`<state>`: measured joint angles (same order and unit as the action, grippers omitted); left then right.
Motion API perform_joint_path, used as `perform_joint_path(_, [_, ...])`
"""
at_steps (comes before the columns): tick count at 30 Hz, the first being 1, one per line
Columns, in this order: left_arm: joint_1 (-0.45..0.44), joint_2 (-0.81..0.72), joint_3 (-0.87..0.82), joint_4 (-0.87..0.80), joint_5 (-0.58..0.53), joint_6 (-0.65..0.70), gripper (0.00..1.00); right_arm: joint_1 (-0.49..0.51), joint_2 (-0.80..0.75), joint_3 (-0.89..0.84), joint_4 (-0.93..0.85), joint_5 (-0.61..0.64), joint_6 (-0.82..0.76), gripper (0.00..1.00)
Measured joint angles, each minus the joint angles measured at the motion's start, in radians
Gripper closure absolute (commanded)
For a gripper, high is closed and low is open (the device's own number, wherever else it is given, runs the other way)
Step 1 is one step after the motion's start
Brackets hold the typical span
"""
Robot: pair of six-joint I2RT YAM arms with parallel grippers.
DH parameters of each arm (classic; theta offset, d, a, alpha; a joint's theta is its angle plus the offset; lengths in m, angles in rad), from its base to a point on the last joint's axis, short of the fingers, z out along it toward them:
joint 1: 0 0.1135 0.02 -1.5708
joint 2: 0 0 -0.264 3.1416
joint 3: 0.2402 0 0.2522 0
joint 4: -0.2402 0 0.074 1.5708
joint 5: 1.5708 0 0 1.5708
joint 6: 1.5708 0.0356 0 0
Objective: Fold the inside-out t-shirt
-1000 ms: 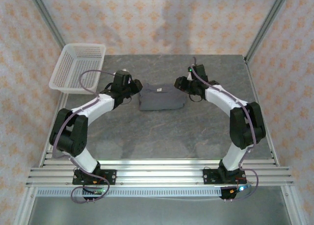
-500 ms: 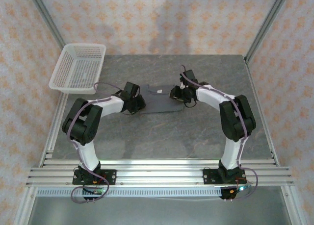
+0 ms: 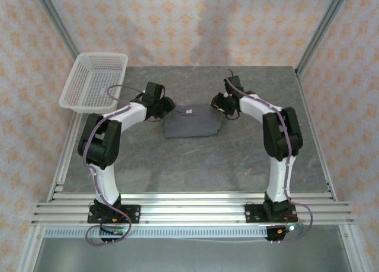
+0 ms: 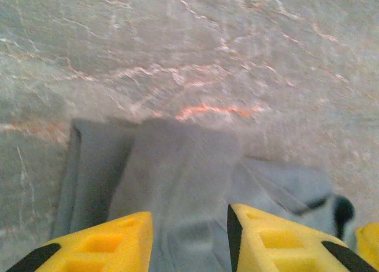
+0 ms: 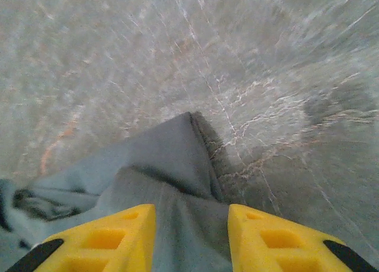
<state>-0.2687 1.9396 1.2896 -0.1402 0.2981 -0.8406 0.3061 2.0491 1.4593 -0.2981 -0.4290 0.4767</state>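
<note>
1. Top external view: the t-shirt lies mid table, folded into a small block, white tag on top.
2. Left gripper sits at its left edge, right gripper at its right edge.
3. Wrist views: both grippers' fingers are spread, w/ cloth in the gap, not squeezed.
4. Folding looks approx done. Maybe only tidying is left.

Both arms reach far across the table, elbows bowed outward, forearms angling in toward each other. Left arm lies low, and the left gripper points right. Right arm mirrors it, and the right gripper points left, well apart from its partner. In the wrist views, yellow fingers on both grippers are parted, with a clear gap between the tips.
</note>
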Motion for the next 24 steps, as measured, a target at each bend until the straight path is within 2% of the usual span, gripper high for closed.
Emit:
perform_joint_path(3, [0.02, 0.037, 0.005, -0.032, -0.019, -0.004, 0.64, 0.004, 0.024, 0.003, -0.037, -0.013, -0.002, 0.62])
perform_joint_path(7, [0.048, 0.044, 0.005, -0.072, -0.025, -0.008, 0.63, -0.011, -0.05, -0.019, -0.052, -0.016, -0.008, 0.52])
perform_joint_path(8, [0.053, 0.044, 0.005, -0.071, -0.021, -0.008, 0.63, -0.018, -0.093, -0.044, -0.047, -0.015, -0.005, 0.43])
perform_joint_path(10, [0.055, 0.046, 0.005, -0.066, 0.0, -0.008, 0.63, -0.04, -0.214, -0.129, -0.019, -0.013, 0.011, 0.34])
perform_joint_path(14, [0.036, 0.081, 0.015, -0.014, 0.064, -0.008, 0.62, -0.095, -0.466, -0.329, 0.065, 0.009, 0.101, 0.3])
perform_joint_path(19, [-0.067, 0.191, 0.153, 0.012, 0.104, -0.031, 0.62, -0.19, -0.668, -0.559, 0.102, 0.055, 0.293, 0.32])
perform_joint_path(24, [-0.275, 0.323, 0.321, 0.06, 0.123, -0.11, 0.61, -0.262, -0.774, -0.644, -0.072, 0.107, 0.42, 0.32])
